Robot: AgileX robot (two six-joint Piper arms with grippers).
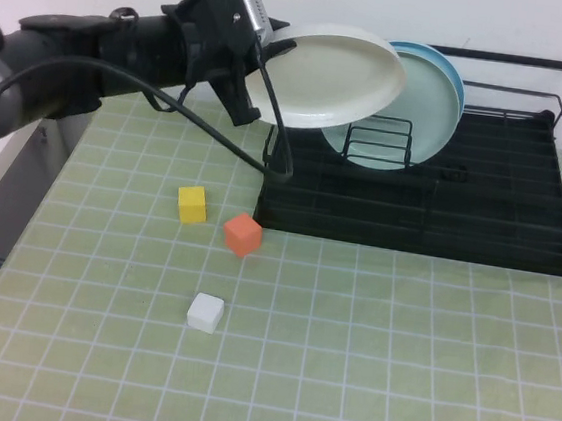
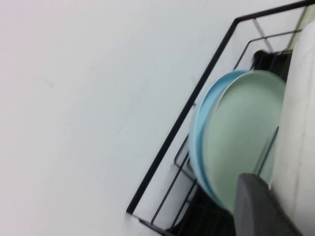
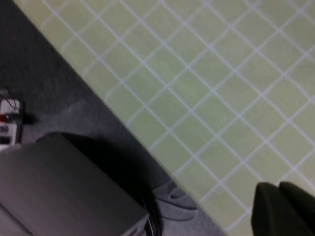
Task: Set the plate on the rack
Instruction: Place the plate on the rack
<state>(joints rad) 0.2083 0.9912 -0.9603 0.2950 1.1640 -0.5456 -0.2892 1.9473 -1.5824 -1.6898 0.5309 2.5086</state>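
The left gripper, jaws pinching the plate, holds it above the rack. The right gripper is at the counter edge, jaws pressed together.

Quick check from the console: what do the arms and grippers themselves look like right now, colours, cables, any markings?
The left arm is matte black with rounded tubular links; a loose black cable loops beneath it. The left gripper, up by the rack's left end, is black and angular, with a silver ribbed block on top. Its wrist view shows one dark grey finger. Only the right gripper's dark fingertips show. No markings visible.
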